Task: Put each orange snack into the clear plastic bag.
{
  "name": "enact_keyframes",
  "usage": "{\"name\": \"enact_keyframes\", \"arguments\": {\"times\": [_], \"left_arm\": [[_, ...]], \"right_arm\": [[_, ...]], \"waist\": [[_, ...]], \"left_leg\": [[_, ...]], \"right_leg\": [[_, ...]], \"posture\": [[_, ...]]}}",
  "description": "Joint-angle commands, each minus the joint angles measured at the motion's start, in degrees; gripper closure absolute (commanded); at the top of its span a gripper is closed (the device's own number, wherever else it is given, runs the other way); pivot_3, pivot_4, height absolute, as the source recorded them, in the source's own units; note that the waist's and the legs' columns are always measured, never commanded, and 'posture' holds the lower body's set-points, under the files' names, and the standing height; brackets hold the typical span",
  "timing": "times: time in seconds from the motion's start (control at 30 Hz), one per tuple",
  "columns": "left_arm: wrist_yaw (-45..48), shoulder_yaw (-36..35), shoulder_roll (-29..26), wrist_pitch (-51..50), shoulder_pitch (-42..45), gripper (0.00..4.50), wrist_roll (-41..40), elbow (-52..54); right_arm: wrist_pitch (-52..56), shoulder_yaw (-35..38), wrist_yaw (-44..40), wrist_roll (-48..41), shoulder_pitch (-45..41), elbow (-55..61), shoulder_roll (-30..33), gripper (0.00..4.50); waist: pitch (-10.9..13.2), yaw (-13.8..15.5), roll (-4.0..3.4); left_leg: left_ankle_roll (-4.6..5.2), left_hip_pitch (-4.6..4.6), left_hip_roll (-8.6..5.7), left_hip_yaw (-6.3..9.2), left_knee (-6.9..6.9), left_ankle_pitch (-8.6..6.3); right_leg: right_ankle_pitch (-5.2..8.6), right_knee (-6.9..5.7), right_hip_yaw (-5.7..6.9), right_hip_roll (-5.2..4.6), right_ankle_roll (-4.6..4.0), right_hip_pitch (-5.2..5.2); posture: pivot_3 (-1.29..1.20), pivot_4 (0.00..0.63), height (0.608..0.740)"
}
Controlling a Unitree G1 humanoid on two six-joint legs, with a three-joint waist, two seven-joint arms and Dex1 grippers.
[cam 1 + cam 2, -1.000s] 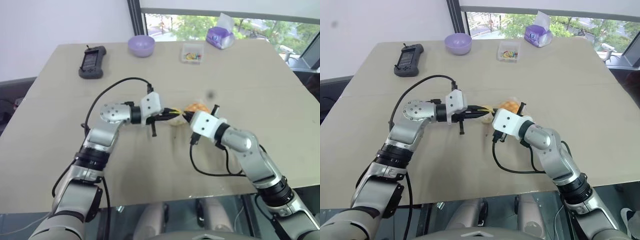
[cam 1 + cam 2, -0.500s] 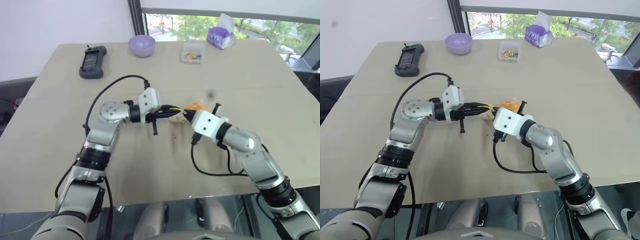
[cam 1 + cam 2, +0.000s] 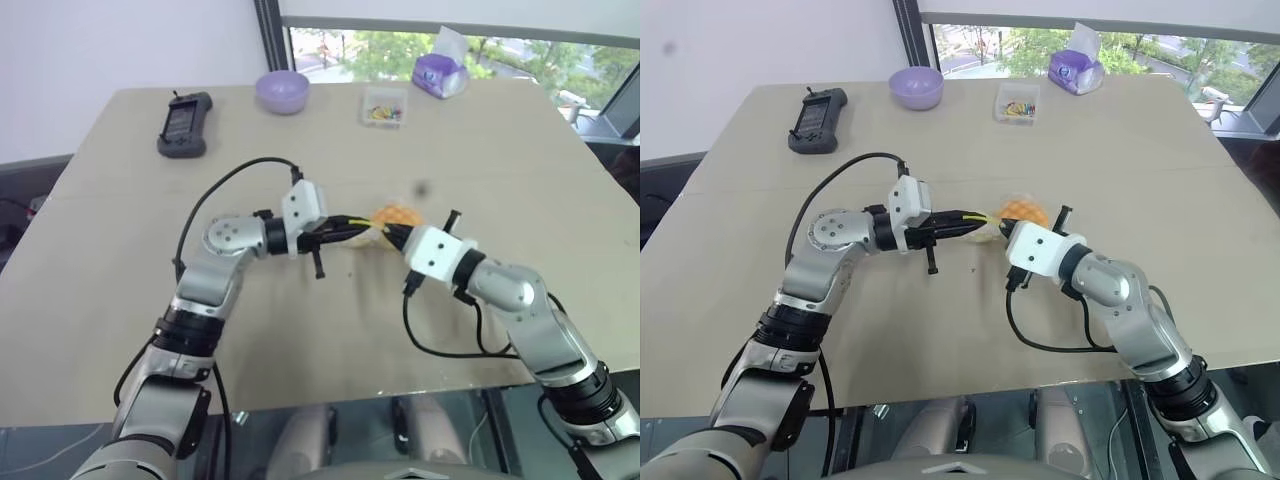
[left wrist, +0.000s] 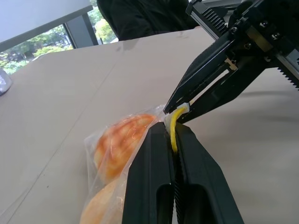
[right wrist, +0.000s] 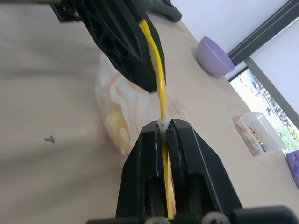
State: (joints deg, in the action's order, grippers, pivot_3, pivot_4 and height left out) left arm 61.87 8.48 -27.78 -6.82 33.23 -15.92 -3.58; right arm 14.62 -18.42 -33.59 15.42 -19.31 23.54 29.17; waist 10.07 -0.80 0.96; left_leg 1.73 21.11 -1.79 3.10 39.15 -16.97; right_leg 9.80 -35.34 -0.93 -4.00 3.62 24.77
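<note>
The clear plastic bag (image 3: 383, 222) hangs just above the middle of the table, held between my two grippers. Inside it an orange snack (image 4: 122, 141) with a criss-cross top lies against a paler round orange snack (image 4: 103, 207). My left gripper (image 3: 353, 227) is shut on the yellow strip (image 5: 157, 79) along the bag's mouth, reaching in from the left. From the right, my right gripper (image 3: 393, 233) is shut on the same strip a short way along it. The strip runs taut between the two sets of fingertips.
Along the table's (image 3: 120, 260) far edge stand a black handheld device (image 3: 185, 122), a purple bowl (image 3: 283, 90), a small clear box of coloured sweets (image 3: 385, 105) and a purple tissue packet (image 3: 440, 72). Black cables loop from both wrists over the near half of the table.
My right gripper has drawn to the right along the bag's mouth, lengthening the stretch of yellow strip between the two grippers. The left gripper has stayed about where it was.
</note>
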Motion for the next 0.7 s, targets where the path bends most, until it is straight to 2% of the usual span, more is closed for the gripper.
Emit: {"name": "enact_keyframes", "arguments": {"times": [0.03,0.4,0.57,0.63,0.7], "left_arm": [[-1.9,-5.2,-1.3,1.2,-0.1,4.47,-2.6,4.5],[-2.4,-5.5,-1.8,1.2,-1.7,4.47,-2.4,6.5],[-2.5,-5.1,-1.8,0.2,-1.5,4.47,-2.6,6.7],[-1.6,-4.9,-2.3,-0.5,-0.7,3.97,-3.0,6.7],[-0.5,-4.4,-3.1,-0.8,1.3,3.27,-2.4,5.8]], "right_arm": [[1.4,5.6,1.4,1.2,1.8,-7.5,3.8,4.50],[-1.8,7.1,2.5,1.3,3.1,-11.3,5.0,4.50],[-3.3,8.5,1.1,-2.5,3.3,-6.2,3.7,4.50],[-2.1,8.9,-0.4,-4.7,3.2,-2.8,3.1,4.50],[0.1,8.8,-1.9,-6.5,2.6,0.4,2.7,4.50]], "waist": [[0.0,0.0,0.00],[0.0,0.0,0.02],[0.0,0.1,0.02],[0.0,0.0,0.01],[0.0,0.0,0.02]], "left_leg": [[0.00,0.00,0.00,0.00,0.00,0.00],[0.00,0.02,0.01,-0.05,-0.01,0.00],[0.00,0.02,0.01,-0.04,-0.01,0.00],[0.00,0.02,0.01,-0.02,-0.01,0.00],[0.00,0.02,0.02,-0.03,-0.01,0.00]], "right_leg": [[0.00,0.02,0.00,0.00,0.00,0.00],[0.00,0.06,-0.02,-0.01,0.00,-0.01],[0.00,0.06,-0.02,-0.01,0.00,-0.01],[0.00,0.06,-0.02,-0.01,0.00,-0.01],[0.00,0.06,-0.02,-0.01,0.00,0.00]], "posture": [[0.00,0.150,0.740],[0.00,0.150,0.740],[0.00,0.150,0.740],[0.00,0.150,0.740],[0.00,0.150,0.740]]}}
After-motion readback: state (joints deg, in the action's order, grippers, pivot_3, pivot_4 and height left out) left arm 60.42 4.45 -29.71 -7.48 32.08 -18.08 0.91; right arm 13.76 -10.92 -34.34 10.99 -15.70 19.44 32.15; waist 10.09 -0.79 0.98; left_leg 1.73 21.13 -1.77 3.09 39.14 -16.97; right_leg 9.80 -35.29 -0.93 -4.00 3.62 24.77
